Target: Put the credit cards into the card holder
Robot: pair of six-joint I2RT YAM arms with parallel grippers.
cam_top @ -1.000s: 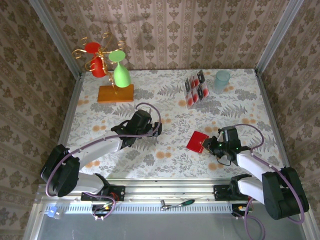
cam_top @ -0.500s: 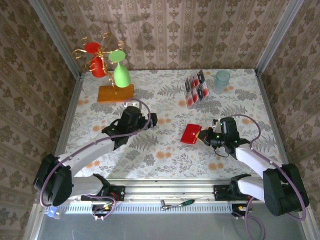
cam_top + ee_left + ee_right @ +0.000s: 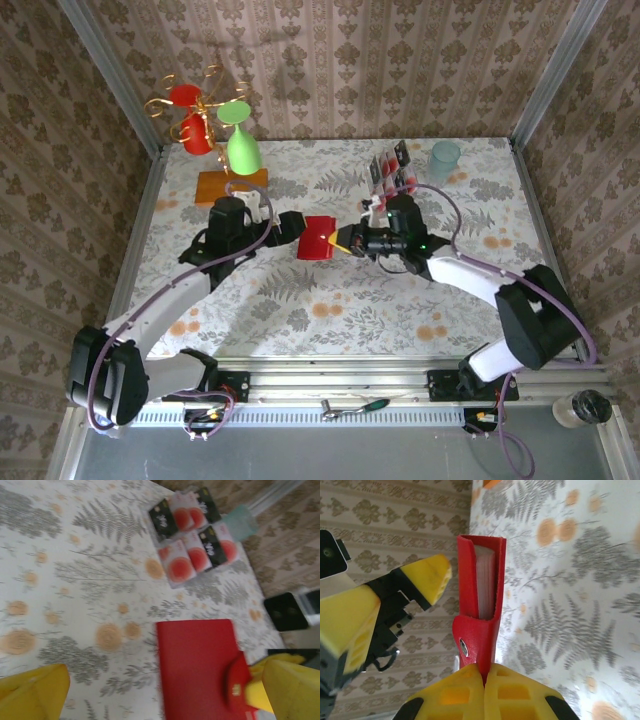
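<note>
The red card holder [image 3: 319, 238] hangs above the table's middle, folded shut, its strap end pinched in my right gripper [image 3: 345, 241]. In the right wrist view the card holder [image 3: 482, 575] stands edge-on, pale pockets showing inside, and my right gripper [image 3: 485, 672] is shut on its snap tab. My left gripper [image 3: 291, 226] is open just left of the holder, not touching it. Through the left wrist, the holder's flat face [image 3: 197, 660] lies ahead of my left gripper [image 3: 165, 697]. The credit cards [image 3: 392, 176] [image 3: 192, 535] stand in a clear rack at the back right.
A pale green cup [image 3: 445, 160] stands right of the rack. An orange block [image 3: 232, 187] bearing a gold stand with red and green cups sits at the back left. Patterned walls close the table on three sides.
My right gripper has lifted the card holder from the front right and carried it left and back to the middle. My left arm swung back and left, its open gripper now facing the holder.
</note>
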